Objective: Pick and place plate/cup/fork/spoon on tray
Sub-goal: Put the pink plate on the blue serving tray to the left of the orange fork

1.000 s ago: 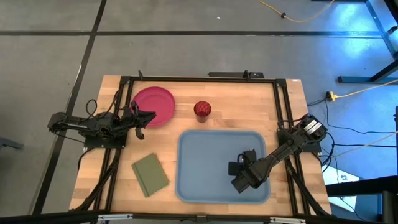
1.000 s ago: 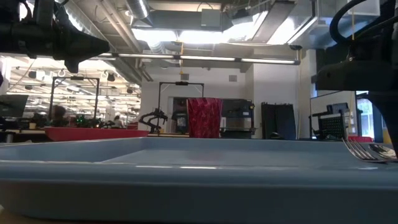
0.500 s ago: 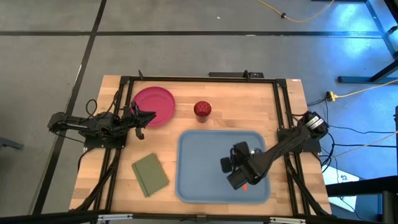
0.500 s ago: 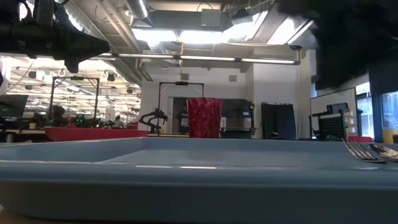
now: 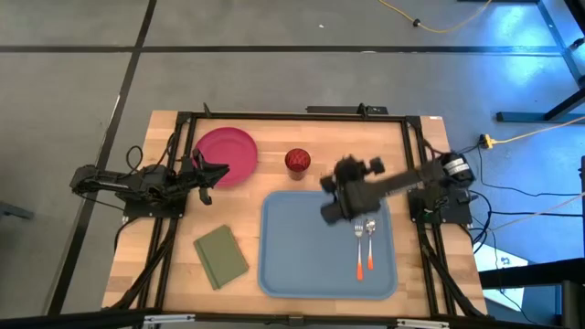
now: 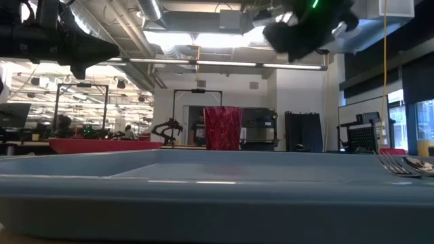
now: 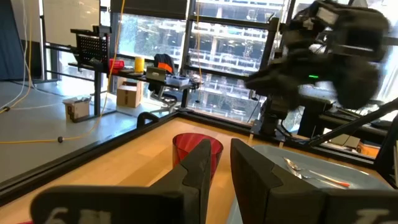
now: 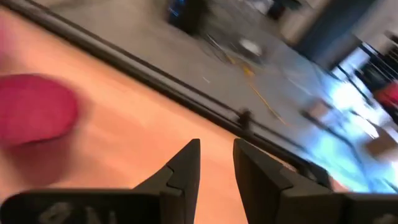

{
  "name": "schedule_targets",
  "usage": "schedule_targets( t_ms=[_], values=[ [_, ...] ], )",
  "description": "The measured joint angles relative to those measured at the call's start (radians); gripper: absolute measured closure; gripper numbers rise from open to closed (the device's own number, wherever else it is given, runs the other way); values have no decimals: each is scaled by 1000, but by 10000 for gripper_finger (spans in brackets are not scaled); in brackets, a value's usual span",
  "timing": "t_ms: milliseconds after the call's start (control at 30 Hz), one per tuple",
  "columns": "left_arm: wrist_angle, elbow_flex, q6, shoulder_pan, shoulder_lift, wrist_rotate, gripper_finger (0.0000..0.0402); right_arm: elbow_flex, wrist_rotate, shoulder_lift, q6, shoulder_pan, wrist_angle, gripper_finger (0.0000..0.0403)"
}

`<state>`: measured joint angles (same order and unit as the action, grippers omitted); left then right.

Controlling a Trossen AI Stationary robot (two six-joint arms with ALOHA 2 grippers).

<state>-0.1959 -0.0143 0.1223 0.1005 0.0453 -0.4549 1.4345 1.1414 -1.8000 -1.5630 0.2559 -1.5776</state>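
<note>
My right gripper [image 5: 334, 203] hovered empty, fingers nearly closed, frame centre, over tray [image 5: 283, 265] top edge. Cup [image 5: 297, 161] stood upper centre. Should open wide, straddle rim, descend straight. Left gripper [image 5: 217, 171] idled beside plate [image 5: 227, 153].

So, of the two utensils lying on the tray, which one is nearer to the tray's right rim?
The spoon: its rounded bowl marks it. It lies beside the fork, on the side toward the right rim of the tray.
</note>
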Motion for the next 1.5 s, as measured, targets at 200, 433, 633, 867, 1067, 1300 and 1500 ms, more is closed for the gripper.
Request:
schedule_targets(
  t_ms=[200,433,633,867,1067,1300,1500],
  values=[
    [0,0,-1,0,0,0,347,-130,-176,20,30,-263,7,302],
    [0,0,96,0,0,-130,347,-382,-393,96,207,-472,6,302],
    [14,-25,128,0,0,-320,347,-493,-535,175,215,-508,105,302],
    [86,-303,-46,0,93,-220,347,-531,-531,209,319,-506,320,302],
    [441,-633,-132,0,349,-283,347,-531,-532,209,457,-506,514,302],
    [851,-804,73,-1,624,-302,347,-531,-533,209,521,-506,573,302],
    [1016,-804,138,-62,789,-297,347,-531,-533,209,549,-506,572,302]
  ],
)
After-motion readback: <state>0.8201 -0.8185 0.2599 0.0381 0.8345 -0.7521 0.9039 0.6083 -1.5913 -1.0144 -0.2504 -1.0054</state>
